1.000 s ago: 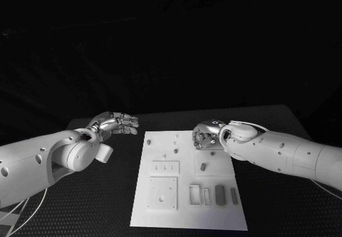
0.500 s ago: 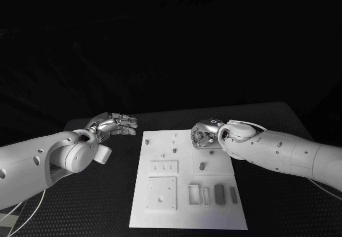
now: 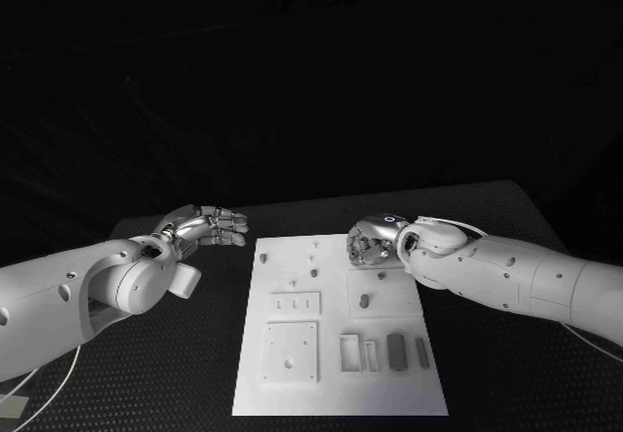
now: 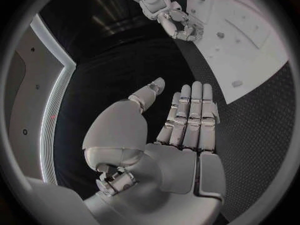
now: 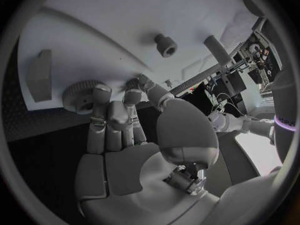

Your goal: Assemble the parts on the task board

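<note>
The only non-task stuff here is the black table, which has a fine dotted, kinda mesh-looking texture and runs from the near edge back to where it fades into the dark at the far side. A thin pale cable loops over it at the near left, and there's a small pale scrap right at the near-left corner, can't tell what it is.

Robotics lab, test bench. Evidence: black table with textured mat surface, carrying a white task board with machined recesses. Dark surroundings; equipment and cabling beyond the table's edge.
</note>
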Motion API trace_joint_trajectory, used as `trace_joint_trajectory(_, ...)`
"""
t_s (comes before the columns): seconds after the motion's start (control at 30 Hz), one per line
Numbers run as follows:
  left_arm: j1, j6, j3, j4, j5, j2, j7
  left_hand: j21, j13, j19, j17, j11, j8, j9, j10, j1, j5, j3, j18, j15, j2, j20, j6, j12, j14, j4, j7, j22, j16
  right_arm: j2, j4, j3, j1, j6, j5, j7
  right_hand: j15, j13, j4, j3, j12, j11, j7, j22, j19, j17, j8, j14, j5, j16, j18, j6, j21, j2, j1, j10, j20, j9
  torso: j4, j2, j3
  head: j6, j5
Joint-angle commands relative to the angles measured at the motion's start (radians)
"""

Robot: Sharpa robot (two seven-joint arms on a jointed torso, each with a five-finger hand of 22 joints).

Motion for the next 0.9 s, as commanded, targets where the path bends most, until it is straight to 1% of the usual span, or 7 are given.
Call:
trace_joint_trajectory(0.03, 0.0, 0.011, 0.001, 0.0, 0.0, 0.0, 0.011, -0.004, -0.002, 0.0, 0.001, 0.007, -0.006, -0.001, -0.003, -0.014, -0.006, -0.006, -0.002, 0.002, 0.0, -0.003, -0.006, -0.006, 0.006, 0.003, 0.011, -0.001, -0.004, -0.008, -0.01, -0.01, -0.014, 0.052, -0.017, -0.032, 0.002, 0.003, 0.0, 0.002, -0.004, 0.001, 0.003, 0.025, -0.005, 0.001, -0.005, 0.003, 0.001, 0.007, 0.015, 0.001, 0.006, -0.011, -0.008, 0.008, -0.002, -0.002, 0.0249, 0.003, 0.002, 0.001, -0.001)
trace_joint_trajectory(0.23, 0.0, 0.01, 0.001, 0.0, 0.0, 0.0, 0.011, -0.005, -0.002, 0.0, 0.002, 0.007, -0.007, -0.001, -0.003, -0.014, -0.006, -0.006, -0.003, 0.002, -0.001, -0.003, -0.006, -0.007, 0.006, 0.003, 0.011, -0.001, -0.005, -0.011, -0.006, -0.01, -0.014, 0.047, -0.017, -0.037, 0.01, 0.009, 0.004, -0.002, -0.01, 0.01, 0.013, 0.023, -0.007, 0.002, -0.028, 0.001, 0.001, 0.007, 0.015, -0.035, 0.011, -0.04, -0.033, 0.007, -0.003, -0.011, 0.0253, 0.004, 0.0034, 0.002, -0.002)
trace_joint_trajectory(0.33, 0.0, 0.01, 0.001, 0.0, 0.0, 0.0, 0.011, -0.005, -0.002, 0.0, 0.002, 0.007, -0.008, -0.001, -0.003, -0.014, -0.006, -0.006, -0.003, 0.002, -0.002, -0.003, -0.007, -0.008, 0.006, 0.003, 0.011, -0.001, -0.005, -0.012, -0.006, -0.01, -0.014, 0.049, -0.017, -0.038, 0.013, 0.011, 0.004, -0.001, -0.012, 0.013, 0.016, 0.023, -0.008, 0.002, -0.034, 0.001, 0.001, 0.006, 0.015, -0.043, 0.011, -0.045, -0.038, 0.006, -0.004, -0.013, 0.0263, 0.006, 0.0042, 0.003, -0.002)
trace_joint_trajectory(0.53, 0.0, 0.01, 0.001, -0.001, 0.001, -0.001, 0.011, -0.006, -0.002, 0.001, 0.002, 0.007, -0.008, -0.001, -0.003, -0.015, -0.007, -0.006, -0.003, 0.002, -0.002, -0.004, -0.008, -0.008, 0.006, 0.003, 0.01, -0.001, -0.006, -0.015, -0.004, -0.01, -0.014, 0.051, -0.017, -0.036, 0.014, 0.013, 0.003, 0.002, -0.012, 0.014, 0.017, 0.023, -0.008, 0.002, -0.034, 0.001, 0.001, 0.007, 0.015, -0.042, 0.012, -0.044, -0.038, 0.006, -0.005, -0.013, 0.0254, 0.007, 0.0061, 0.005, -0.003)
trace_joint_trajectory(0.73, 0.0, 0.008, 0.001, -0.001, 0.001, -0.001, 0.011, -0.006, -0.002, 0.001, 0.003, 0.007, -0.009, -0.001, -0.002, -0.015, -0.007, -0.006, -0.004, 0.002, -0.002, -0.004, -0.008, -0.009, 0.006, 0.003, 0.01, -0.001, -0.006, -0.016, -0.002, -0.01, -0.015, 0.052, -0.017, -0.034, 0.014, 0.017, 0.002, 0.007, -0.013, 0.014, 0.017, 0.023, -0.008, 0.003, -0.032, 0.002, 0.001, 0.008, 0.015, -0.036, 0.014, -0.041, -0.036, 0.007, -0.006, -0.012, 0.0265, 0.009, 0.0072, 0.007, -0.004)
trace_joint_trajectory(0.8, 0.0, 0.009, 0.001, -0.001, 0.001, -0.001, 0.011, -0.006, -0.002, 0.001, 0.003, 0.007, -0.009, -0.001, -0.002, -0.016, -0.007, -0.006, -0.004, 0.002, -0.002, -0.004, -0.008, -0.009, 0.006, 0.003, 0.01, -0.001, -0.006, -0.016, 0.0, -0.01, -0.015, 0.055, -0.017, -0.034, 0.014, 0.019, 0.0, 0.011, -0.013, 0.013, 0.016, 0.023, -0.008, 0.004, -0.03, 0.002, 0.001, 0.009, 0.015, -0.031, 0.015, -0.036, -0.033, 0.008, -0.006, -0.011, 0.0267, 0.009, 0.0071, 0.007, -0.004)
trace_joint_trajectory(0.9, 0.0, 0.009, 0.001, -0.002, 0.001, 0.0, 0.011, -0.006, -0.002, 0.001, 0.003, 0.007, -0.009, 0.0, -0.002, -0.016, -0.007, -0.006, -0.004, 0.002, -0.002, -0.004, -0.008, -0.009, 0.007, 0.003, 0.01, -0.001, -0.006, -0.017, 0.0, -0.01, -0.015, 0.06, -0.019, -0.033, 0.01, 0.024, -0.003, 0.021, -0.012, 0.009, 0.011, 0.024, -0.008, 0.005, -0.021, 0.003, 0.001, 0.011, 0.015, -0.015, 0.018, -0.018, -0.018, 0.012, -0.008, -0.007, 0.028, 0.01, 0.0073, 0.005, -0.004)
